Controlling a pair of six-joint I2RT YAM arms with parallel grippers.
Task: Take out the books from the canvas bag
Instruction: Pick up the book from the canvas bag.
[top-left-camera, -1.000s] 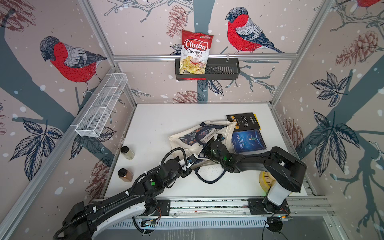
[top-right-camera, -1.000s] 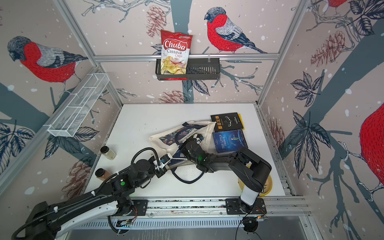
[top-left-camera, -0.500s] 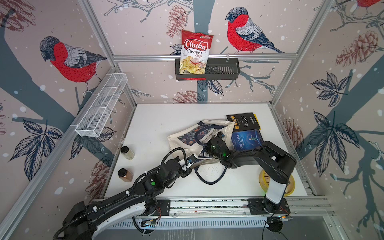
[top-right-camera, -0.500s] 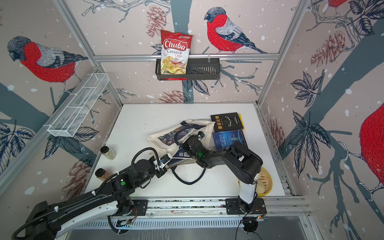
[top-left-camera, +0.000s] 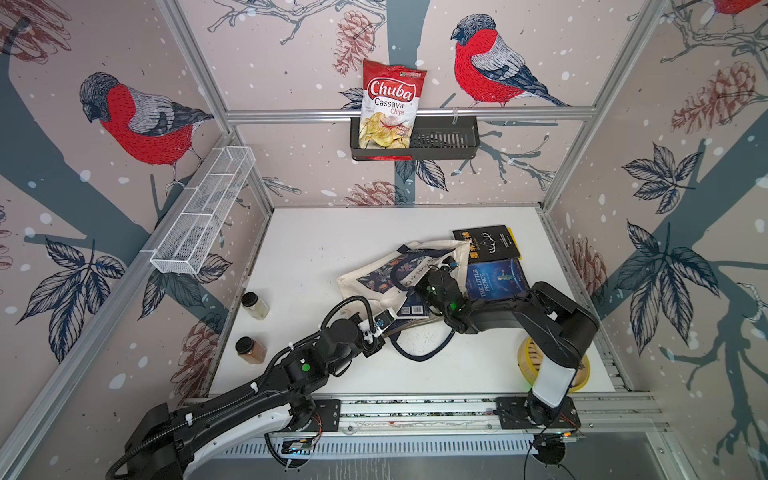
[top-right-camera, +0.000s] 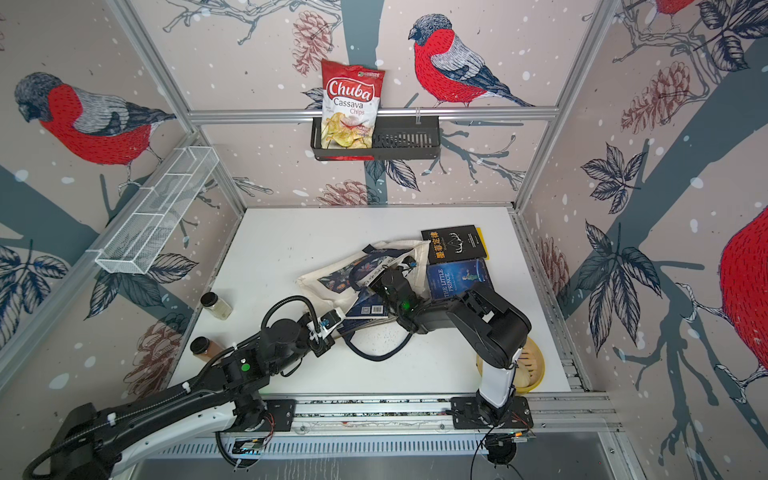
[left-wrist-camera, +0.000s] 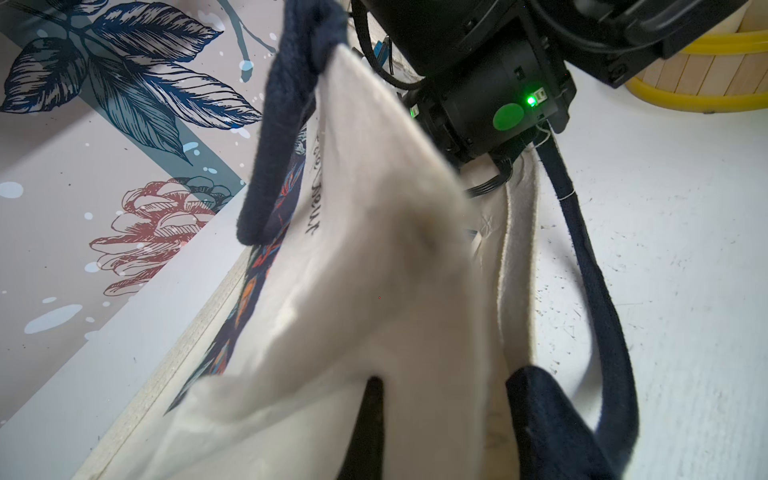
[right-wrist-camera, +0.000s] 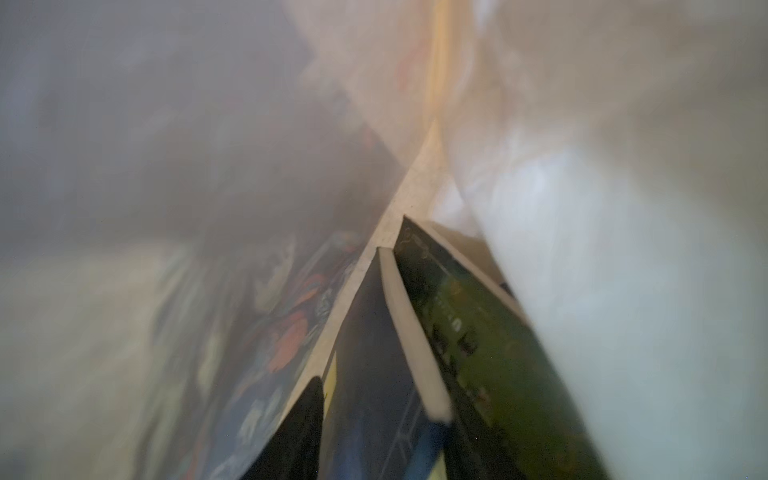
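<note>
left gripper (top-left-camera: 384, 322) clamps canvas bag (top-left-camera: 374, 282) rim tight so mouth gapes for right gripper (top-left-camera: 434, 286), inside it; its fingers (right-wrist-camera: 303, 428) straddle a dark book (right-wrist-camera: 365, 353), grip can't tell. 2 books (top-left-camera: 496, 278) lie out, right of bag.

Cream navy-floral canvas bag (top-left-camera: 368, 284), blue book (top-left-camera: 494, 279), black book (top-left-camera: 487, 244)

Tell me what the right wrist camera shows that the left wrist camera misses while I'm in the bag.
Only the right wrist view: the inside of the canvas bag, with books seen edge-on, a dark one between the tips of the right pincer. Only the left wrist view: the bag's printed outside, a navy handle, the right arm's wrist, the table and a yellow-rimmed basket. Both: the bag's cream cloth.
</note>
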